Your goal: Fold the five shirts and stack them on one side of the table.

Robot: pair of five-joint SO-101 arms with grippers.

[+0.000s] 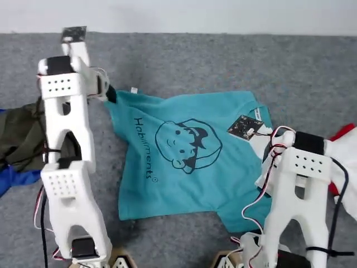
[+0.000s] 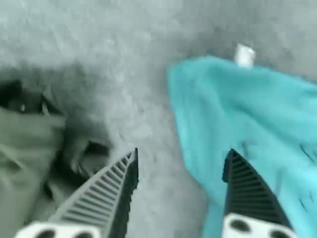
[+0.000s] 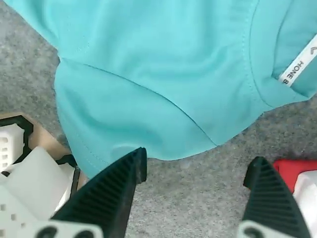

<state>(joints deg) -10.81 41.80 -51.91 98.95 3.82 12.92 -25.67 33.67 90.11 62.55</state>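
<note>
A teal shirt [image 1: 189, 156] with a dark cartoon print lies spread face up on the grey carpet, collar toward the right arm. My left gripper [image 2: 181, 168] is open just above the carpet, straddling the shirt's far-left hem corner [image 2: 198, 99] by a small white tag [image 2: 243, 54]. In the high view this gripper [image 1: 109, 94] sits at that corner. My right gripper [image 3: 198, 166] is open and hovers over bare carpet just off the edge of the shirt [image 3: 163, 89], near the collar and its label [image 3: 297, 64]. Neither gripper holds cloth.
An olive shirt [image 1: 22, 134] and a blue one [image 1: 14, 178] lie bunched at the left edge. Red cloth [image 1: 347, 134] and white cloth [image 1: 348, 178] lie at the right edge. The far strip of carpet [image 1: 223, 61] lies bare up to the wall.
</note>
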